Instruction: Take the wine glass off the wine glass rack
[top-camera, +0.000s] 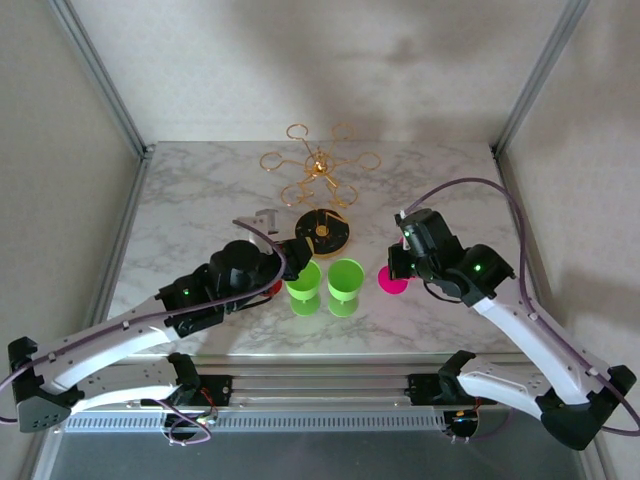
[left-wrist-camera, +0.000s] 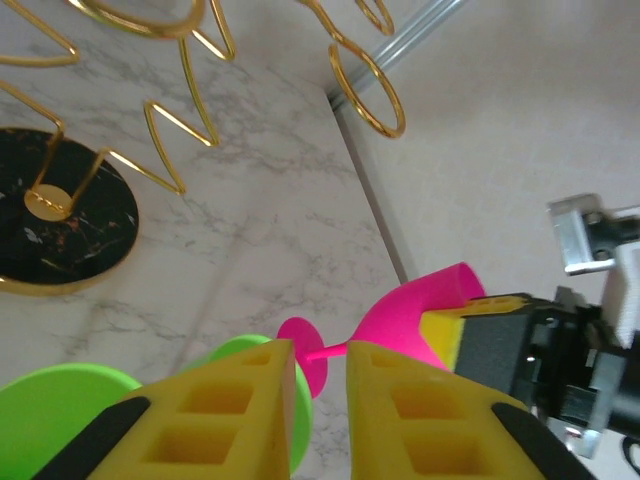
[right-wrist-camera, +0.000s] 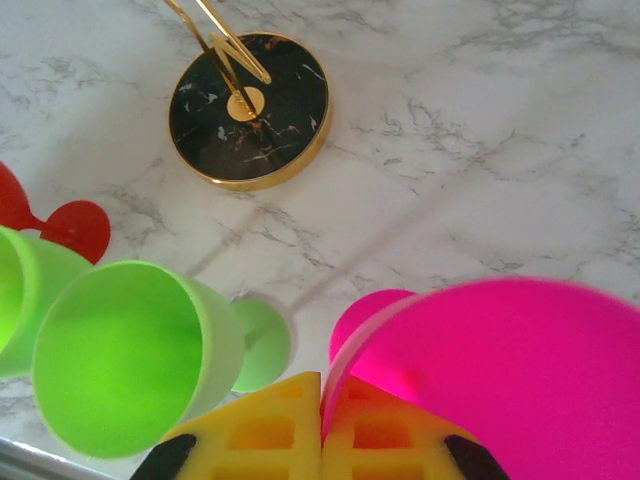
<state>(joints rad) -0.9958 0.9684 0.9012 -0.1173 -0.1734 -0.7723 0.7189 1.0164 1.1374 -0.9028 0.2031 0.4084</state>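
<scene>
The right hand (right-wrist-camera: 321, 395) grasps the pink wine glass (right-wrist-camera: 500, 380) by its rim, to the right of the green glasses; the left hand (left-wrist-camera: 320, 365) is released. The rack (top-camera: 318, 170) stands toward the far edge.

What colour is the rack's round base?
The base is black, marbled, with a gold rim; clearest in the right wrist view.

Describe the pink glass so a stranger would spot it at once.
On the marble table, look just in front of the gold wire rack. The pink glass is right of two green glasses; it is the only pink one.
</scene>
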